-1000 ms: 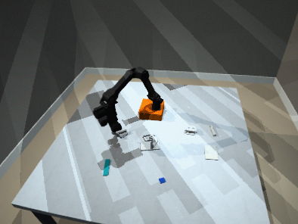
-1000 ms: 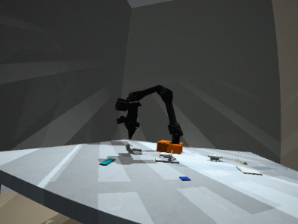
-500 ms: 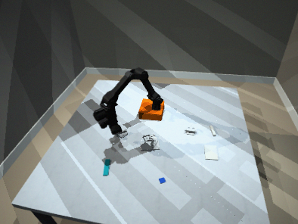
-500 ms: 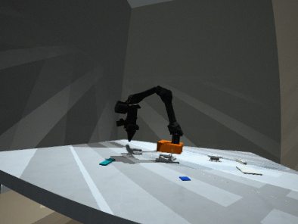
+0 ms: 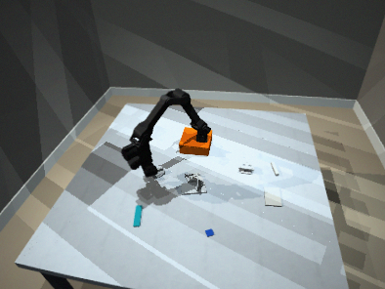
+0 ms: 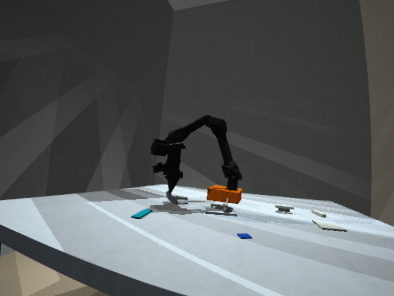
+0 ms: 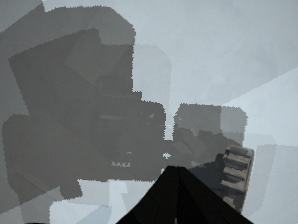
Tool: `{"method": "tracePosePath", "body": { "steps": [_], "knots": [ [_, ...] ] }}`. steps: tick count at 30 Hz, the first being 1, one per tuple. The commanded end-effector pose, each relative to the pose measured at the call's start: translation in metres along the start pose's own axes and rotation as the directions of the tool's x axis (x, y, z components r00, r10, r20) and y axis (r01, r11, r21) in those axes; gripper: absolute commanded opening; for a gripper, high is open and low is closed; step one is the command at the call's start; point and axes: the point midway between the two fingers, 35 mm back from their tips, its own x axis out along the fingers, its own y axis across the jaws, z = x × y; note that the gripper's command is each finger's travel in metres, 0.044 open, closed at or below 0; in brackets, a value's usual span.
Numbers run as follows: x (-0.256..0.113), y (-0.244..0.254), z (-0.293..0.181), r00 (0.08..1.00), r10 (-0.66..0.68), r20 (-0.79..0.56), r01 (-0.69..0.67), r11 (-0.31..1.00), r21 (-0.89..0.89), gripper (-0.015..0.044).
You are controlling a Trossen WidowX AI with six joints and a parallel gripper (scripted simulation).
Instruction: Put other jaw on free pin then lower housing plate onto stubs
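Observation:
My gripper [image 5: 152,175] [image 6: 170,193] [image 7: 174,174] is shut and empty, pointing down at the left of the table. The loose jaw [image 5: 160,171] [image 6: 178,199] lies on the table right beside the fingertips; its ridged grey end [image 7: 237,171] shows right of the fingers in the wrist view. The base with the other jaw [image 5: 194,180] [image 6: 221,206] stands in front of the orange block, to the right of my gripper; its pins and teeth are too small to tell. A small grey piece [image 5: 246,169] [image 6: 284,209], apparently the housing plate, lies farther right.
The orange block [image 5: 194,146] [image 6: 223,194] is at the arm's base. A cream slab [image 5: 273,197] [image 6: 329,226] and a pale bar [image 5: 275,169] [image 6: 318,213] lie at the right. A teal bar [image 5: 138,216] [image 6: 142,213] and a blue square [image 5: 209,232] [image 6: 244,236] lie nearer the front.

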Motion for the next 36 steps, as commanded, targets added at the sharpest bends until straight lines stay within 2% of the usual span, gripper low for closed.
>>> {"method": "tracePosePath", "body": {
  "steps": [1,9,36],
  "knots": [
    [0.013,-0.001,-0.003,1.0,-0.002,-0.017,0.002,1.0,0.005,0.0],
    [0.024,-0.001,-0.003,1.0,-0.002,-0.017,0.002,1.0,0.005,0.0],
    [0.024,-0.008,-0.003,1.0,-0.003,-0.017,0.003,1.0,0.005,0.0]
  ]
}}
